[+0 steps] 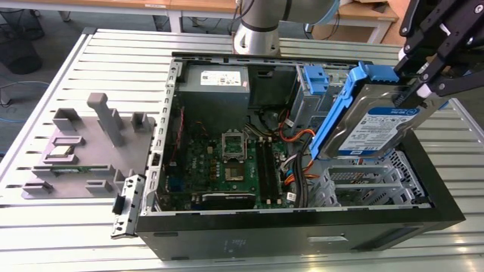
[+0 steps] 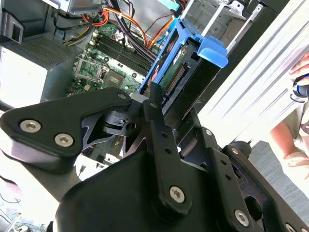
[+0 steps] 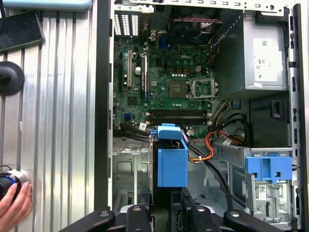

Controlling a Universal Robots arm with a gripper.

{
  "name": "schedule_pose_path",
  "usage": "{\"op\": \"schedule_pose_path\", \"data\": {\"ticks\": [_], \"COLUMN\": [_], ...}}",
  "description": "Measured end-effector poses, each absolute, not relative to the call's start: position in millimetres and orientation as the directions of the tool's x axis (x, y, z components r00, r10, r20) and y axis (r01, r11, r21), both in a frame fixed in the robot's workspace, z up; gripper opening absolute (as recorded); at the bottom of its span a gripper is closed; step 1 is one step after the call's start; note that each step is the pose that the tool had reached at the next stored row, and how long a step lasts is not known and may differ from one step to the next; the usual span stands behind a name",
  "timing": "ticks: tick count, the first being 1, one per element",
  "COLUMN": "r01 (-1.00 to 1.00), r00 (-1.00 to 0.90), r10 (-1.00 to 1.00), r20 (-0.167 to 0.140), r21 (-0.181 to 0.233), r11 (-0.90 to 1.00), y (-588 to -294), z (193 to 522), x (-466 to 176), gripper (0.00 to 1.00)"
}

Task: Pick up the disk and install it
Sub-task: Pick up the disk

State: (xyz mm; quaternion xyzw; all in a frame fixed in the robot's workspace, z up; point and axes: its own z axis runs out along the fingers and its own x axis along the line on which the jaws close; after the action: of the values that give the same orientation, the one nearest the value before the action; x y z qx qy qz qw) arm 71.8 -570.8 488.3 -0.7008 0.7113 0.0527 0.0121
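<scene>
Table: a slatted metal table stood in front of me in the exterior view, with wooden desks behind it.
Computer case: the black computer case lay open on the table, its motherboard and power supply bare to see.
Fixture: a grey fixture sat just beside the case, on the exterior view's left.
Disk: the disk hung tilted, label outward, above the drive cage at the exterior view's right, clear of the case.
Jaws: the gripper pinched the disk's upper end, a finger on each side.
Second wrist view: the gripper clamped the disk by its connector end, the motherboard beyond it.
First wrist view: the disk showed end-on, blue rail upward, over the cage. A blue bracket sat in a bay near it, and a person's hand rested on the table, well apart from the case.
</scene>
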Motion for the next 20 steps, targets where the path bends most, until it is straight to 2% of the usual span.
{"op": "schedule_pose_path", "data": {"ticks": [20], "r01": [-0.998], "r00": [-0.017], "r10": [-0.995], "r20": [-0.094], "r21": [0.058], "r11": [0.012], "y": [-571.0], "z": [486.8], "x": [88.8], "gripper": [0.35]}}
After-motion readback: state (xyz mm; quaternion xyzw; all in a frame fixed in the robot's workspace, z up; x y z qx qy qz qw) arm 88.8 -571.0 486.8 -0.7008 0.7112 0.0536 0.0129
